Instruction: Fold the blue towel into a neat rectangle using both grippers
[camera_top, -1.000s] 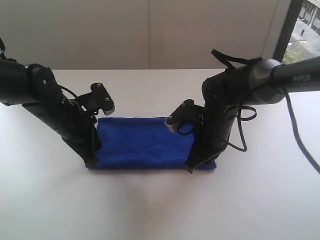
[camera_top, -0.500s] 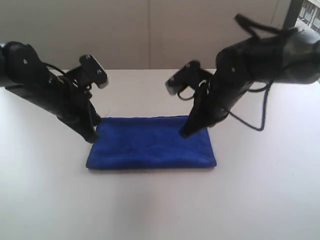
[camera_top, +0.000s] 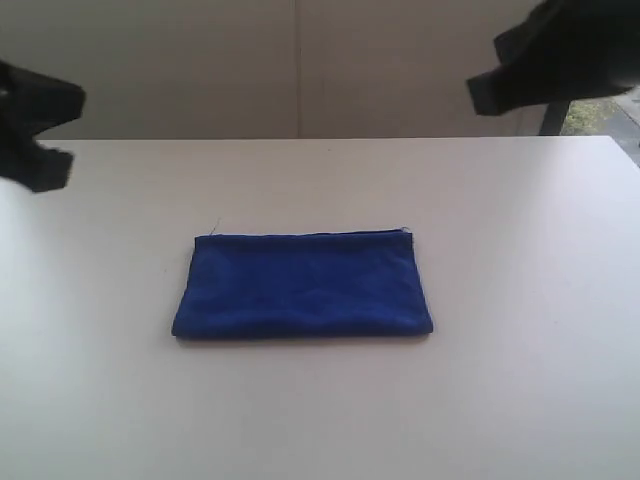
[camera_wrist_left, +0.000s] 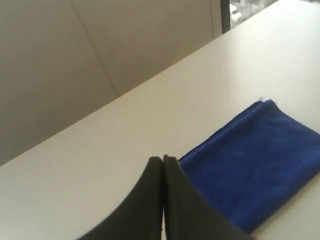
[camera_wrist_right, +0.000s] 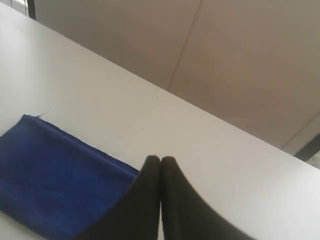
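Observation:
The blue towel (camera_top: 305, 284) lies flat on the white table (camera_top: 320, 400) as a folded rectangle, with nothing touching it. It also shows in the left wrist view (camera_wrist_left: 255, 160) and the right wrist view (camera_wrist_right: 55, 175). My left gripper (camera_wrist_left: 163, 159) is shut and empty, raised off to one side of the towel. My right gripper (camera_wrist_right: 160, 158) is shut and empty too, held above the table away from the cloth. In the exterior view only blurred black parts of the left arm (camera_top: 35, 125) and the right arm (camera_top: 555, 55) show at the edges.
A beige wall (camera_top: 300, 60) with a vertical seam stands behind the table's far edge. A window (camera_top: 600, 110) sits at the far right.
Both grippers have lifted off the towel and swung up and outward, left arm to the left edge, right arm to the upper right. The folded towel stays where it lay.

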